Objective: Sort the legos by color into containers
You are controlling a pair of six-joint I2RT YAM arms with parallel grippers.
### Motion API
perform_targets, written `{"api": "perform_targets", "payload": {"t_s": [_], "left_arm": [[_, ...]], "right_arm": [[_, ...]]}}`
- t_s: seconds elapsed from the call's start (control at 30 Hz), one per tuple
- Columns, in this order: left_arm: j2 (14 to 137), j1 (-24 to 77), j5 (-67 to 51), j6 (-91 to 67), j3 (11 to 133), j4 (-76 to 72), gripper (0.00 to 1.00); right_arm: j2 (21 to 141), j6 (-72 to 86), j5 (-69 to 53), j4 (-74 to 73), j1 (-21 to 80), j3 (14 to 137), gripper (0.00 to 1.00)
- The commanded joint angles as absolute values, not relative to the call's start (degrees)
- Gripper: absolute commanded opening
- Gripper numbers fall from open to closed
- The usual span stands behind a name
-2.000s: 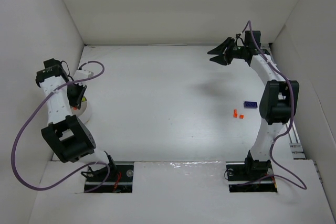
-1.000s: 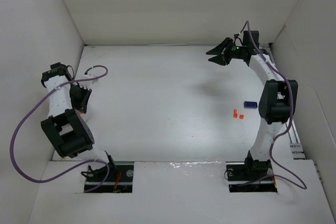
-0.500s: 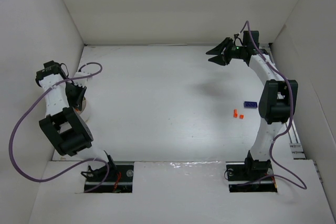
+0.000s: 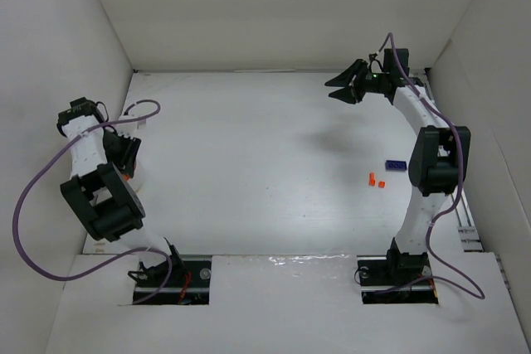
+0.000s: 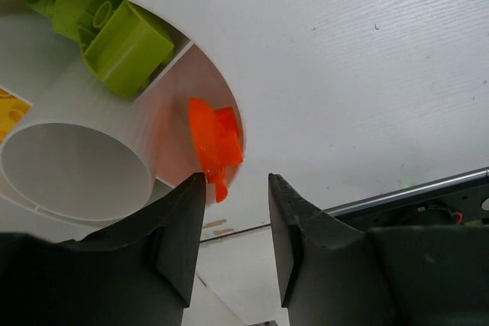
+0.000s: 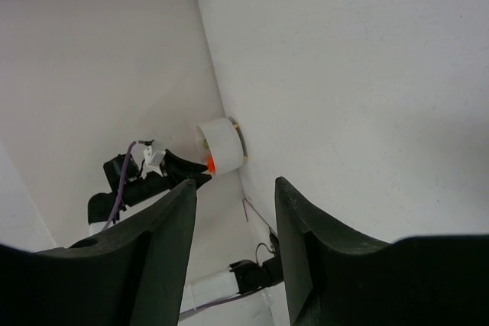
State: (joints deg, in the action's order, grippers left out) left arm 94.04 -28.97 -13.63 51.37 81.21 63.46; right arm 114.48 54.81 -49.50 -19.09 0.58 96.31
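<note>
Pose: left arm (image 4: 87,153) folded, left fingers (image 5: 179,242) apart | right arm (image 4: 415,111) outstretched, right fingers (image 6: 164,242) apart

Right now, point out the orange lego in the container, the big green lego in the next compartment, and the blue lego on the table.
orange lego (image 5: 216,143), left wrist view, middle of its side.
green lego (image 5: 126,47), left wrist view, its long side face.
blue lego (image 4: 395,165), top external view, middle of its top.
</note>
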Motion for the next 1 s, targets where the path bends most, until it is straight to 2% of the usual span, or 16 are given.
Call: {"api": "perform_targets", "payload": {"t_s": [0.0,0.07,0.47,0.53,0.63,0.73,0.8,0.87,0.9,0.97], "left_arm": [[94.04,-29.18,-15.47,51.33,84.54,64.78,0.36],[94.04,-29.18,-15.47,50.81,85.25,64.78,0.39],[91.59,-29.71,-21.97,53.0,94.99,64.25,0.39],[90.8,-26.13,-22.76,49.85,97.02,64.25,0.39],[88.16,-21.2,-22.07,40.66,97.65,56.89,0.39],[83.77,-11.71,-17.32,33.57,94.58,46.34,0.41],[81.57,-4.68,-16.79,30.07,93.17,40.82,0.46],[81.04,-0.9,-15.38,27.96,91.93,37.63,0.57],[81.04,1.56,-15.38,26.64,91.93,36.23,0.68],[82.35,3.16,-17.31,25.85,91.93,35.51,0.74]], "right_arm": [[114.52,54.23,-50.36,-18.19,1.32,98.0,0.51],[114.52,54.23,-50.36,-18.19,1.32,98.0,0.51],[113.91,53.71,-49.66,-17.67,1.85,97.38,0.5],[112.78,48.03,-45.89,-19.94,1.85,97.38,0.48],[111.1,42.21,-38.25,-25.04,1.85,97.38,0.47],[108.29,33.16,-36.13,-30.04,-1.05,95.19,0.47],[106.44,23.33,-33.59,-36.34,-2.63,93.0,0.47],[105.57,16.73,-29.81,-40.76,-5.53,91.16,0.47],[104.25,12.78,-28.14,-42.17,-6.58,90.36,0.47],[102.32,9.16,-24.28,-44.3,-10.17,88.34,0.47]]}}
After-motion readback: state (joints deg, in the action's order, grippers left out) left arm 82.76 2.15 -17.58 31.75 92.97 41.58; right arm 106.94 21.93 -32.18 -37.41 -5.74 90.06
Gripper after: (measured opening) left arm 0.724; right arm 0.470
